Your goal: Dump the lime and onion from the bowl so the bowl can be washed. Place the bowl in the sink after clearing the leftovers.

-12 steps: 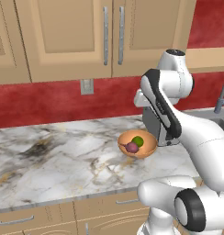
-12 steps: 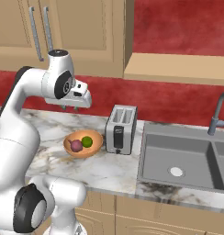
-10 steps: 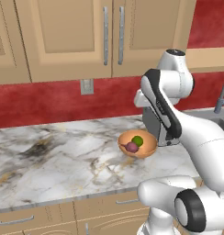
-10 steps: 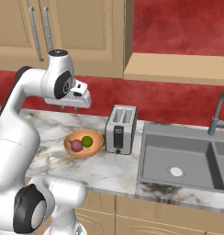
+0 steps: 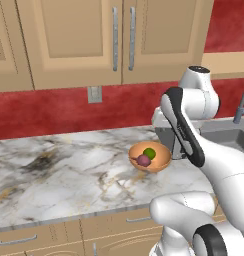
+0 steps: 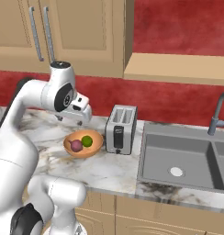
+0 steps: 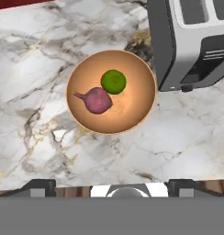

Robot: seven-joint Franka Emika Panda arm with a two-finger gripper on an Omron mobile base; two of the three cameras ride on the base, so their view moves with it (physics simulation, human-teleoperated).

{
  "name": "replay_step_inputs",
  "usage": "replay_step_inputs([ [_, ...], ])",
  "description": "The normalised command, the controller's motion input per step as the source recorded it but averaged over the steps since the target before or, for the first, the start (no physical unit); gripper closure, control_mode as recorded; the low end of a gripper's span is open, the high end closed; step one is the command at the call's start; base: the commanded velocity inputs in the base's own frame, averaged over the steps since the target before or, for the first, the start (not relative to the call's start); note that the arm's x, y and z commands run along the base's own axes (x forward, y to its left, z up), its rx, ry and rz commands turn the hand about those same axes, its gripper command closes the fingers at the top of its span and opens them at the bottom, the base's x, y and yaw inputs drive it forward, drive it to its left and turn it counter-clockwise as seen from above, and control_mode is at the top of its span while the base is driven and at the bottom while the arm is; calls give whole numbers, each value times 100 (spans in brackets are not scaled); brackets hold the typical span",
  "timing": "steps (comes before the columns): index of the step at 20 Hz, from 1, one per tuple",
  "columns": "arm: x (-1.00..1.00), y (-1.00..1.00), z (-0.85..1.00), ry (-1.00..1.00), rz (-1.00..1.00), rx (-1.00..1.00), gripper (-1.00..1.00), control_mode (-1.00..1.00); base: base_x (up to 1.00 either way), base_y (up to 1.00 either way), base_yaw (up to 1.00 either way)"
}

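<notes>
The orange-tan bowl sits on the marble counter just left of a toaster, also seen as the bowl and the bowl. Inside it lie the green lime and the purple-red onion, touching each other. Both base views show the lime and onion, and the lime and onion. My gripper hangs above the bowl, pointing down. In the hand view my gripper is open, its fingertips wide apart and holding nothing. The grey sink lies to the right.
A silver toaster stands between the bowl and the sink, close to the bowl's right side; the toaster fills the hand view's upper right. A curved faucet rises behind the sink. Wall cabinets hang above, and marble counter stretches left.
</notes>
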Motion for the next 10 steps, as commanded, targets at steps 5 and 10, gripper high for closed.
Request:
replay_step_inputs([
  [5,1,-22,-73,19,-26,8,-100,-100,0,0,0],
  [10,0,-51,-81,15,-24,16,-100,-100,0,0,0],
])
